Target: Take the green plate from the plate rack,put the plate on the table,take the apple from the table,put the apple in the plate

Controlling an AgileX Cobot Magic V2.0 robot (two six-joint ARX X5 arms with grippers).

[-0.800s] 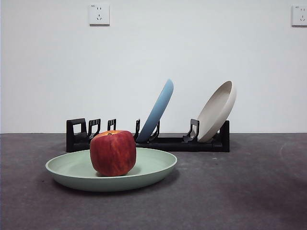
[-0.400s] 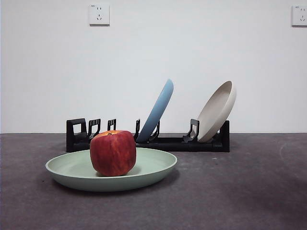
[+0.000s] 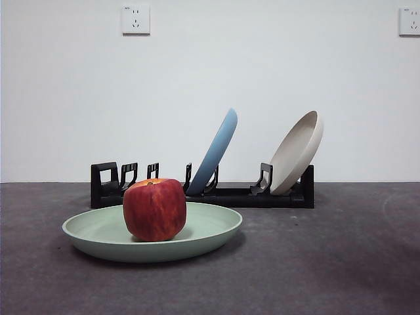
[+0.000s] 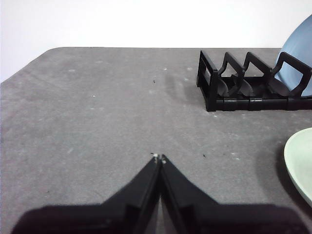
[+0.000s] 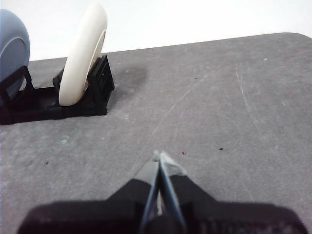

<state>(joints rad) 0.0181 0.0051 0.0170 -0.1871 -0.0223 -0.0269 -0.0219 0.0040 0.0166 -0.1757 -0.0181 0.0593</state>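
The green plate lies flat on the table in front of the plate rack. The red apple sits upright in the plate. The plate's edge also shows in the left wrist view. My left gripper is shut and empty, held over bare table away from the plate and short of the rack's end. My right gripper is shut and empty over bare table, off from the rack's other end. Neither gripper shows in the front view.
A light blue plate and a beige plate lean in the rack's slots. The beige plate and the blue plate also show in the right wrist view. A white wall with two sockets stands behind.
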